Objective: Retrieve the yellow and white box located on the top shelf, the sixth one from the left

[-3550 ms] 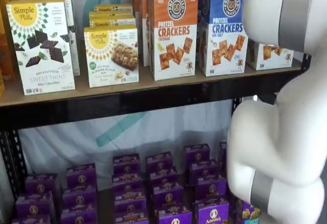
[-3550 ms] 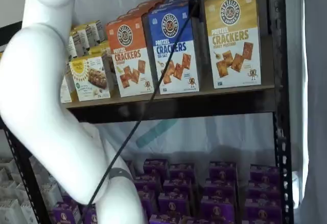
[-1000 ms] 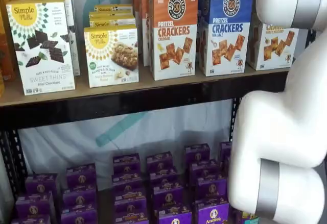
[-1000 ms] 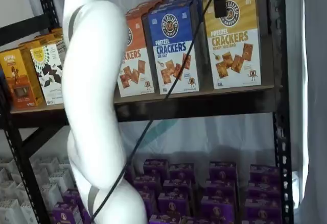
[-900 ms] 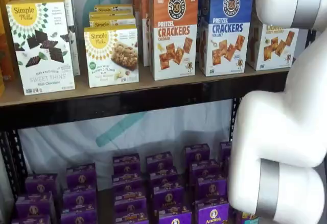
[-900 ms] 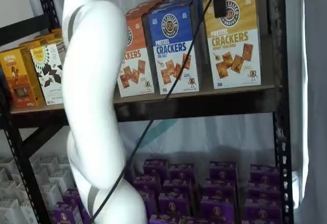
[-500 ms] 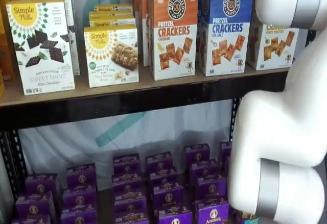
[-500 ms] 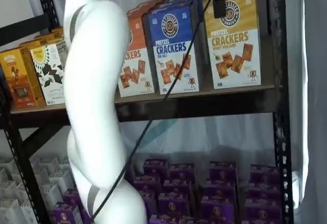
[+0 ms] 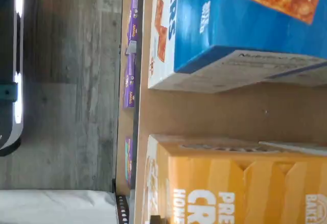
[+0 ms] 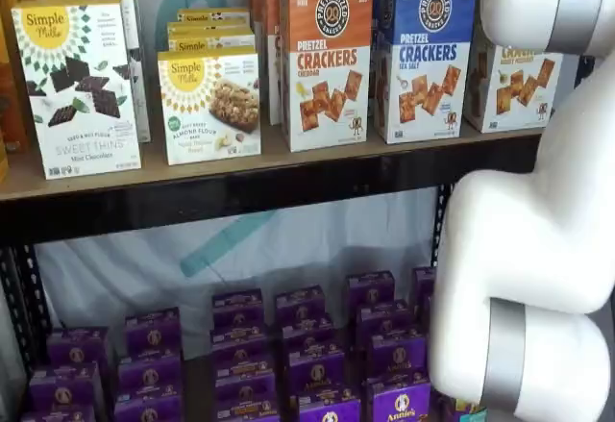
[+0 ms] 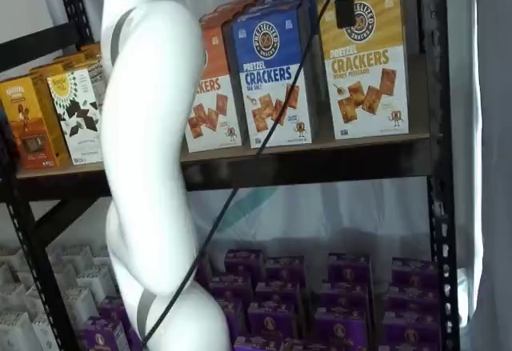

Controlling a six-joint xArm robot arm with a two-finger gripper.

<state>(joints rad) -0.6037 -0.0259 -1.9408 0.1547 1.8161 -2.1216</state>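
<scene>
The yellow and white pretzel crackers box (image 11: 364, 67) stands at the right end of the top shelf. In a shelf view it (image 10: 514, 81) is partly hidden behind my white arm. The wrist view shows its yellow-orange top (image 9: 230, 183) close by, with a gap of bare shelf board between it and the blue box (image 9: 245, 25). My gripper (image 11: 345, 5) shows only as a black finger hanging from the view's top edge, in front of the box's upper part, with a cable beside it. I cannot tell whether it is open or shut.
A blue crackers box (image 11: 272, 71) and an orange one (image 10: 325, 57) stand left of the target. Simple Mills boxes (image 10: 77, 86) fill the shelf's left part. Purple boxes (image 10: 307, 345) fill the lower shelf. A black shelf post (image 11: 436, 127) stands right of the target.
Since 3.5 s ago the arm has swung upright and the black finger has come down in front of the yellow box. Over the last second almost nothing moves.
</scene>
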